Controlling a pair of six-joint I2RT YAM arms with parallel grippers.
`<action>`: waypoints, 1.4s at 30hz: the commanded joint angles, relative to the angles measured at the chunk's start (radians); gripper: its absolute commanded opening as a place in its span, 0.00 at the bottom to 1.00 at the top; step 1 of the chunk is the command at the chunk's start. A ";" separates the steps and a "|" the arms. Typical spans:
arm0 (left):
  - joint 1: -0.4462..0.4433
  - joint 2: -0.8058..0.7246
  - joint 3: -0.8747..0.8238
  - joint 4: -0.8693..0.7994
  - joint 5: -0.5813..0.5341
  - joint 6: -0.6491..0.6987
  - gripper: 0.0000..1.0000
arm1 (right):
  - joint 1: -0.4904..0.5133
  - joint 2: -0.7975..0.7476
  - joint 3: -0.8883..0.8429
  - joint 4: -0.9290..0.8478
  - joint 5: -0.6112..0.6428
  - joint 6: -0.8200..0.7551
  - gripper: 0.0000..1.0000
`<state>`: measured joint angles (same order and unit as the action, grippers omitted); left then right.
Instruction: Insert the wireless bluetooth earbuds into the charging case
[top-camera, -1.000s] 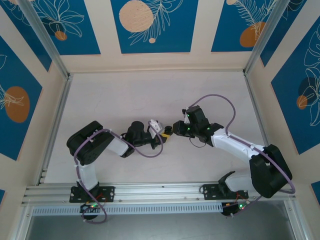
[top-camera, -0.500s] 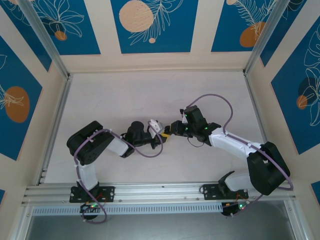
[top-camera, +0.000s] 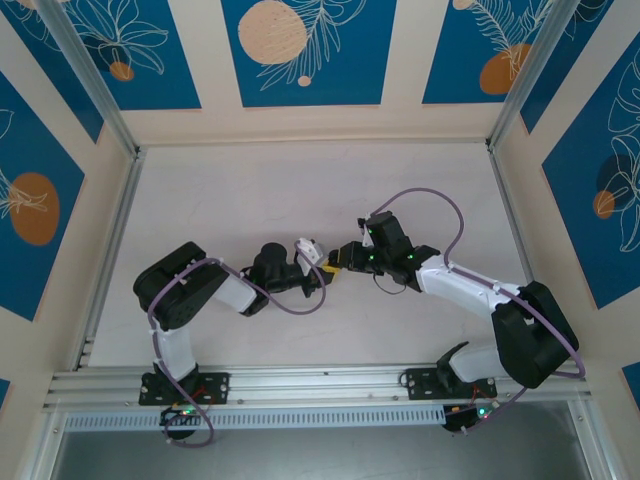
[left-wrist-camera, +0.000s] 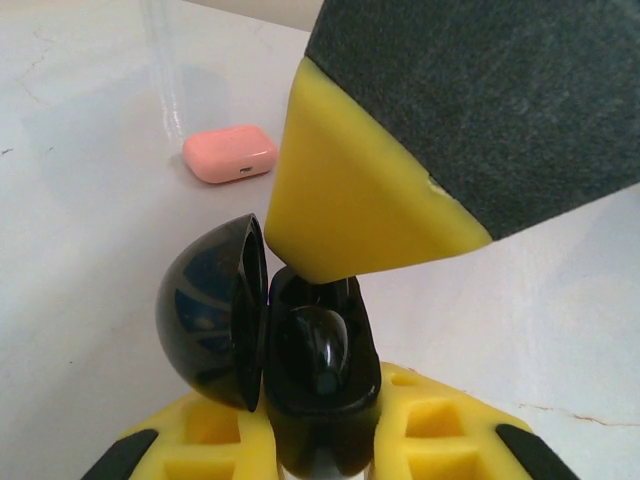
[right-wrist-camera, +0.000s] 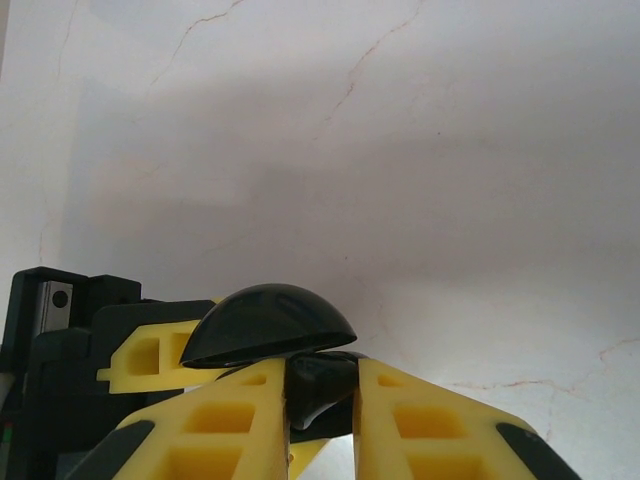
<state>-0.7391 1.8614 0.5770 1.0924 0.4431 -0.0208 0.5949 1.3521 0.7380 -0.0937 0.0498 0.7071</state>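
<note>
Status: insertion under way, not finished as far as can be judged. Left claw (left-wrist-camera: 320, 432) is clamped on a glossy black round plastic clamshell case (left-wrist-camera: 362, 335), held upright with its domed lid (left-wrist-camera: 212, 320) swung open to one side. A rounded glossy black body (left-wrist-camera: 320, 358) sits in the well; it looks like a seated earbud, though black on black makes that uncertain. Right claw (right-wrist-camera: 322, 375) is drawn in on a dark glossy rounded piece (right-wrist-camera: 318, 388) that fills the gap between its yellow fingers, right under the lid. I take this for the second earbud at the mouth of the well, but cannot confirm it. From the left wrist, one right finger presses down on the case's top edge by the hinge. From overhead the two claws meet tip to tip at mid bench (top-camera: 230, 190). A salmon-pink pebble-shaped plastic charging case (left-wrist-camera: 230, 153) lies flat and shut on the bench, well apart from both claws, beyond the left claw's tips; nothing touches it. Left to do, by my reading: seat the piece, let go, shut the lid
</note>
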 joint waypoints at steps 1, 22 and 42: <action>-0.011 -0.015 -0.007 0.069 -0.003 -0.011 0.11 | 0.013 -0.004 0.014 0.001 -0.005 -0.016 0.25; -0.010 -0.056 -0.026 0.071 -0.002 -0.002 0.11 | 0.003 -0.111 0.025 -0.035 -0.048 -0.046 0.42; -0.011 -0.360 -0.159 -0.115 0.054 0.013 0.11 | -0.185 -0.441 -0.058 -0.032 -0.222 -0.187 0.55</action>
<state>-0.7403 1.5562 0.4351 1.0332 0.4549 -0.0246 0.4313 0.9543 0.6971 -0.1173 -0.1352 0.5591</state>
